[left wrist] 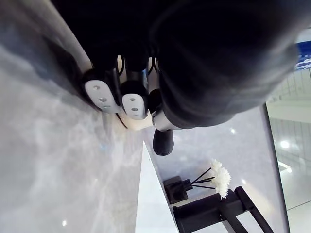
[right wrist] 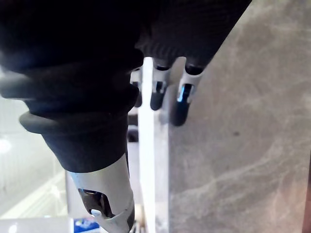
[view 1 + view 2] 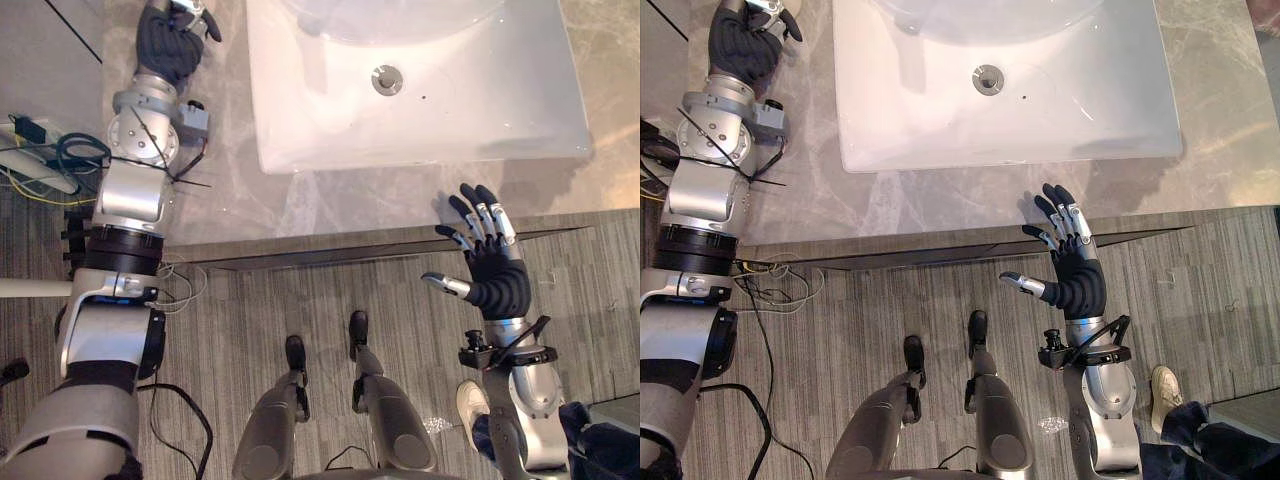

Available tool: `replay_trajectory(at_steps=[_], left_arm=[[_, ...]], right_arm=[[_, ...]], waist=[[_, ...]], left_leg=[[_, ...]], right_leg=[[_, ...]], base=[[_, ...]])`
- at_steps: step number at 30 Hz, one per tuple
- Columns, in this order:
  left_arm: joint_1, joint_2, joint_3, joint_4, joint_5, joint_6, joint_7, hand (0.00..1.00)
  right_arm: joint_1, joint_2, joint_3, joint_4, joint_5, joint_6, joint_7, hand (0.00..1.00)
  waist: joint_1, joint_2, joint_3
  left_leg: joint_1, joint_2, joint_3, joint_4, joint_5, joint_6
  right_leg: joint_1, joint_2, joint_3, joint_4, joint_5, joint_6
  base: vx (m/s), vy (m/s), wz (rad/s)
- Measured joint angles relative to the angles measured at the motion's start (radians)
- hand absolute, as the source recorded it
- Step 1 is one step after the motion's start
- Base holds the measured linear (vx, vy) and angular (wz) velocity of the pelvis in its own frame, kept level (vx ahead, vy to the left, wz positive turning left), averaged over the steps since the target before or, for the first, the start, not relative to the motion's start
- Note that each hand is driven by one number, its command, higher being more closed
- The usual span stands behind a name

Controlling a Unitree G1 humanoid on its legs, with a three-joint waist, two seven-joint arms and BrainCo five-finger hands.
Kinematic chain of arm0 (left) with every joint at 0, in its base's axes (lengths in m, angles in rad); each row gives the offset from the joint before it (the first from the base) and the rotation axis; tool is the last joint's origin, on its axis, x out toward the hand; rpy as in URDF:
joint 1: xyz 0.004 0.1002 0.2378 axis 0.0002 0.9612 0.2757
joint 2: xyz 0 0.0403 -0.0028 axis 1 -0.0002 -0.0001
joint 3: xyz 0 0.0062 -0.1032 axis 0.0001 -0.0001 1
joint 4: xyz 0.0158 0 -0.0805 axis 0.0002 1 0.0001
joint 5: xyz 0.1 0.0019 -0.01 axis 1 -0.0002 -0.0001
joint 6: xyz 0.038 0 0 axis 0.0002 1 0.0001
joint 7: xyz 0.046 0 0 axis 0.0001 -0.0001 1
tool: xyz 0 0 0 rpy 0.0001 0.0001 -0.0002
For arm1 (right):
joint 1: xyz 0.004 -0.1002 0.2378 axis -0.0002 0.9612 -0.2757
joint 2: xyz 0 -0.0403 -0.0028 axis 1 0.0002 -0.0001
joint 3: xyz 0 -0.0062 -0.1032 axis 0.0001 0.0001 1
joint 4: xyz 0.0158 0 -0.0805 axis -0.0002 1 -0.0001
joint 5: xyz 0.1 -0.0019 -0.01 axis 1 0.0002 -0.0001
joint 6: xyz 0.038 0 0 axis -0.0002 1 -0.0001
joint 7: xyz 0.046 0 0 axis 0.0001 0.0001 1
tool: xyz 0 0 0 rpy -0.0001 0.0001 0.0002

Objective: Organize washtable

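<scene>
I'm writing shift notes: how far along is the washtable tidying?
Nothing looks finished yet. In hand: nothing in the right hand, open at the front edge of the counter; the left hand is over the counter beside the sink. Left: likely the whole tidy, such as the dark bottle with white flowers past the sink.

— Item one: lettering, labels, numbers. What do we enter?
— None legible. We read no print on the sink [image 3: 470,110] and none on the counter [image 3: 250,205].
— So we log it as blank.
</scene>
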Motion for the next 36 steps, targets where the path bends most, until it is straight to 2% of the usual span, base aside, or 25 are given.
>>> replay_trajectory(at_steps=[6, 15, 24, 29, 31, 32, 34, 36], left_arm=[[-0.046, 0.033, -0.034, 0.025, -0.019, -0.026, -0.013, 1.00], [-0.083, 0.057, -0.071, 0.039, -0.019, -0.029, -0.012, 1.00], [-0.171, 0.058, -0.148, 0.140, -0.018, -0.014, -0.013, 1.00], [-0.178, 0.059, -0.151, 0.187, -0.036, -0.003, -0.012, 1.00], [-0.169, 0.056, -0.158, 0.186, -0.039, 0.005, -0.012, 1.00], [-0.144, 0.055, -0.155, 0.153, -0.042, 0.006, -0.012, 1.00], [-0.041, 0.051, -0.141, 0.010, -0.054, 0.003, -0.012, 1.00], [0.168, -0.005, -0.113, -0.203, -0.078, -0.010, -0.028, 1.00]], right_arm=[[0.001, -0.026, -0.001, -0.014, 0.022, -0.023, 0.003, 0.00], [0.001, -0.044, 0.001, -0.025, 0.030, -0.033, 0.009, 0.00], [0.002, -0.045, 0.025, -0.022, 0.039, -0.023, 0.002, 0.00], [0.002, -0.045, 0.042, -0.007, 0.039, -0.015, 0.000, 0.00], [0.002, -0.045, 0.053, 0.009, 0.039, -0.014, -0.001, 0.00], [0.002, -0.042, 0.063, 0.023, 0.038, -0.011, -0.002, 0.00], [0.004, -0.037, 0.069, 0.053, 0.038, -0.012, -0.002, 0.00], [0.007, -0.012, 0.061, 0.107, 0.038, 0.000, -0.002, 0.00]], waist=[[0.001, 0.000, 0.006], [-0.003, -0.001, 0.020], [-0.011, -0.002, 0.020], [-0.024, -0.002, 0.020], [-0.026, -0.004, 0.019], [-0.026, -0.005, 0.018], [-0.024, -0.004, 0.015], [-0.023, 0.000, -0.028]], left_leg=[[-0.034, -0.001, -0.005, 0.019, 0.000, 0.000], [-0.052, 0.006, -0.010, 0.037, -0.002, 0.000], [-0.065, 0.008, -0.023, 0.073, -0.006, -0.003], [-0.057, 0.009, -0.026, 0.086, -0.006, -0.004], [-0.039, 0.008, -0.026, 0.085, -0.006, -0.004], [-0.022, 0.007, -0.026, 0.082, -0.008, -0.006], [0.011, 0.006, -0.029, 0.071, -0.009, -0.009], [0.041, 0.009, -0.041, 0.045, -0.003, -0.017]], right_leg=[[-0.022, -0.003, 0.000, 0.000, 0.001, -0.001], [-0.030, -0.007, 0.022, -0.001, 0.010, -0.008], [-0.022, -0.007, 0.032, -0.001, 0.011, -0.009], [-0.006, -0.008, 0.033, -0.002, 0.010, -0.010], [0.011, -0.009, 0.032, -0.002, 0.000, -0.023], [0.030, -0.010, 0.030, -0.002, -0.010, -0.034], [0.059, -0.009, 0.024, -0.002, -0.031, -0.033], [0.080, -0.004, 0.003, -0.001, -0.048, -0.037]], base=[[0.04, -0.012, 0.04], [0.01, 0.000, 0.00], [0.02, -0.003, 0.02], [0.00, -0.001, 0.01], [0.00, 0.000, 0.00], [0.00, 0.000, 0.00], [0.02, -0.007, 0.02], [0.08, -0.027, 0.11]])
